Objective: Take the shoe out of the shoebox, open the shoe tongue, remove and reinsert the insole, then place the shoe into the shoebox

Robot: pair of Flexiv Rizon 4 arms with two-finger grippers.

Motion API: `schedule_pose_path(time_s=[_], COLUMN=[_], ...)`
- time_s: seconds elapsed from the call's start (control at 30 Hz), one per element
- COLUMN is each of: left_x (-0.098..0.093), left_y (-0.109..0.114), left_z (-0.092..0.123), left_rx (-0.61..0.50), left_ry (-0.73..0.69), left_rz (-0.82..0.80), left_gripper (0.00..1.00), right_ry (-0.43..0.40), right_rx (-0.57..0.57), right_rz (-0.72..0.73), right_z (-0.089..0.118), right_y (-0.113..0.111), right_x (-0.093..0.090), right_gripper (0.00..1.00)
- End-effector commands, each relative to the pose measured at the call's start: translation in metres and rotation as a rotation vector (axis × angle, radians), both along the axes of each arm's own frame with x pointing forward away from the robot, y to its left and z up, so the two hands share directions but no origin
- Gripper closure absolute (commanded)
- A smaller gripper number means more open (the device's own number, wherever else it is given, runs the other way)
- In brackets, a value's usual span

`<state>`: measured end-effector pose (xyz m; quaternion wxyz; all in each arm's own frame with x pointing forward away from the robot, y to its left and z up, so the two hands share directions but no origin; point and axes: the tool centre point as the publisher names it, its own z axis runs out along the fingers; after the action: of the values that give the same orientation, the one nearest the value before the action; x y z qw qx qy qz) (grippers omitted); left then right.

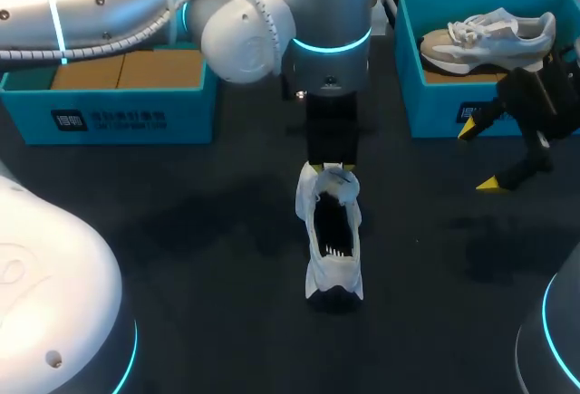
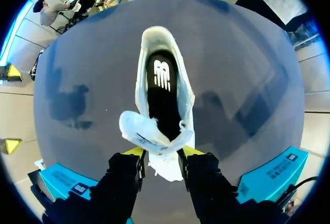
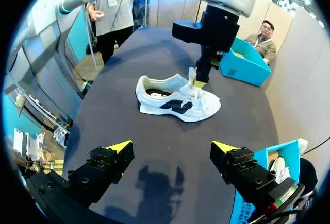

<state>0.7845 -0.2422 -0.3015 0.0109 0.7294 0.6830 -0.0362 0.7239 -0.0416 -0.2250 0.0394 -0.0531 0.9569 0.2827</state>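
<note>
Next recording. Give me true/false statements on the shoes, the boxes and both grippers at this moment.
1. The white mesh sneaker lies on the dark table. True.
2. The left gripper hangs clear of that sneaker. False: its part-open fingers are at the sneaker's tongue.
3. The right gripper is open and holds nothing. True.
4. The black insole lies out on the table. False: it sits inside the sneaker.
5. Both teal cardboard shoeboxes are empty. False: the right teal shoebox holds a grey-and-white sneaker.

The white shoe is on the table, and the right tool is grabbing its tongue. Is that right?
Not quite. The left tool is part open at the tongue of the white shoe on the table, as the left wrist view shows. The right tool is open and holds nothing.
</note>
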Motion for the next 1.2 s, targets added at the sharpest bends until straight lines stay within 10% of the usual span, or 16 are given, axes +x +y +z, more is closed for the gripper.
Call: schedule_pose_path(time_s=[0.03, 0.5, 1.2], left_x=[-0.006, -0.031, -0.001], left_y=[0.004, 0.002, -0.024], left_z=[-0.002, -0.022, -0.014], left_rx=[-0.007, 0.008, -0.004], left_ry=[-0.003, 0.046, 0.025], left_rz=[-0.001, -0.037, -0.05], left_gripper=[0.63, 0.64, 0.64], right_ry=[0.001, 0.001, 0.001], right_rx=[-0.003, -0.003, -0.003], right_rz=[-0.001, -0.001, -0.001], right_z=[0.0, 0.0, 0.0], right_y=[0.001, 0.001, 0.001], right_x=[0.0, 0.0, 0.0], right_gripper=[0.0, 0.0, 0.0])
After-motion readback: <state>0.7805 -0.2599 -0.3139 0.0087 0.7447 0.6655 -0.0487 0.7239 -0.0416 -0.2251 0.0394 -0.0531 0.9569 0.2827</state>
